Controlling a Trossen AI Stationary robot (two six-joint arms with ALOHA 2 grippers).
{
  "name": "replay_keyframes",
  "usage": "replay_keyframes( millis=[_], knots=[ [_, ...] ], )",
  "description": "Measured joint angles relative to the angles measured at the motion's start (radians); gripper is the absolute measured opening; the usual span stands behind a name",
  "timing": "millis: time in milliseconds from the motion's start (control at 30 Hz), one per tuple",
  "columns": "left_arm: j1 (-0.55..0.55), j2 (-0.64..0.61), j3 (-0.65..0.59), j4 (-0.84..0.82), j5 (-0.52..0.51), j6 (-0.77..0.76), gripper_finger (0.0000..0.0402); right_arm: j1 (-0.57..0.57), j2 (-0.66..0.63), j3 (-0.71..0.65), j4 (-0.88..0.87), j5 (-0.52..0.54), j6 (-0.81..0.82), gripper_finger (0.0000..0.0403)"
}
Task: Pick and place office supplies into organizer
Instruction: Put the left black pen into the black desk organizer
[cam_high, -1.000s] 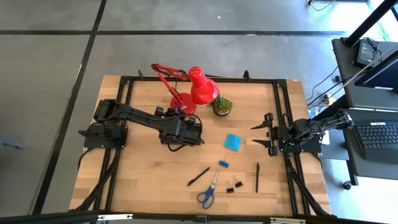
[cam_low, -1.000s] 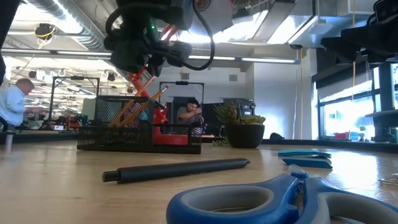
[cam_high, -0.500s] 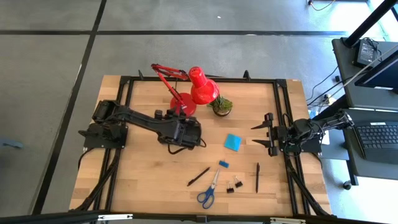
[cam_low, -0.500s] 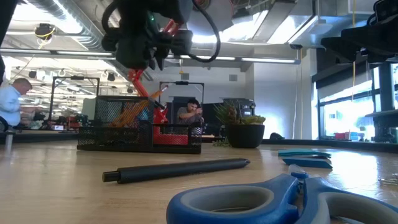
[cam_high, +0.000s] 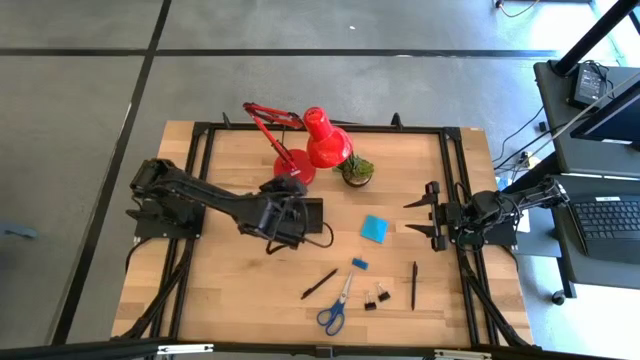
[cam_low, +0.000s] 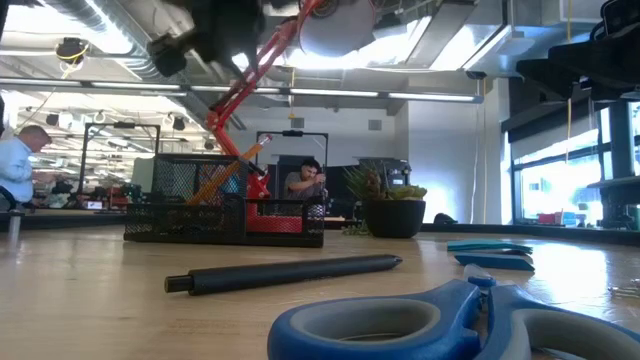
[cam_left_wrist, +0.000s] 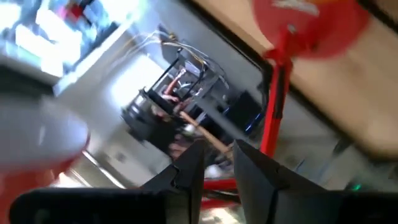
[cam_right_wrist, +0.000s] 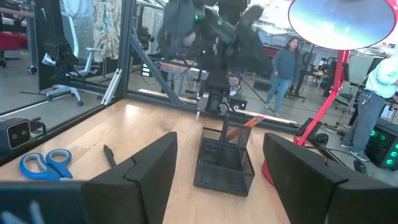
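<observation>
Left pincer (cam_left_wrist: 214, 168) pulled back from organizer (cam_high: 305, 212), narrowly parted, empty; two pens (cam_high: 319, 283) remain.

**Open-plan robotics laboratory**

Wooden bench (cam_high: 240, 290) in a black frame on grey concrete floor (cam_high: 80, 120); exposed ceiling ducts (cam_low: 90, 30), office chair (cam_right_wrist: 78, 62), laptop (cam_high: 607, 222) on side desk, people (cam_right_wrist: 285, 62) beyond.
</observation>
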Motion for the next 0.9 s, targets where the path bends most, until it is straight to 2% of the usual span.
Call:
replay_keyframes(
  millis=[200, 267, 367, 433, 600, 700, 900],
  knots=[
    [-0.055, -0.071, 0.000, 0.103, 0.025, -0.571, 0.0079, 0.000, 0.000, 0.000, 0.001, 0.000, 0.000, 0.0242],
    [-0.069, -0.091, 0.000, 0.179, 0.098, -0.773, 0.0079, 0.000, 0.000, 0.000, 0.002, 0.000, 0.000, 0.0242],
    [-0.084, -0.104, 0.000, 0.293, 0.295, -0.982, 0.0079, 0.000, 0.000, 0.000, 0.006, 0.000, 0.000, 0.0242],
    [-0.094, -0.104, 0.000, 0.363, 0.427, -1.024, 0.0079, 0.000, 0.000, 0.000, 0.012, 0.000, -0.003, 0.0242],
    [-0.114, -0.065, 0.000, 0.538, 0.684, -0.970, 0.0080, 0.000, 0.000, 0.000, 0.024, 0.000, -0.005, 0.0242],
    [-0.116, -0.040, 0.000, 0.624, 0.847, -1.012, 0.0080, 0.000, 0.000, 0.000, 0.023, 0.000, 0.000, 0.0242],
    [-0.116, 0.028, 0.000, 0.707, 1.058, -1.169, 0.0081, 0.000, 0.000, 0.000, 0.027, 0.000, 0.005, 0.0242]
  ],
)
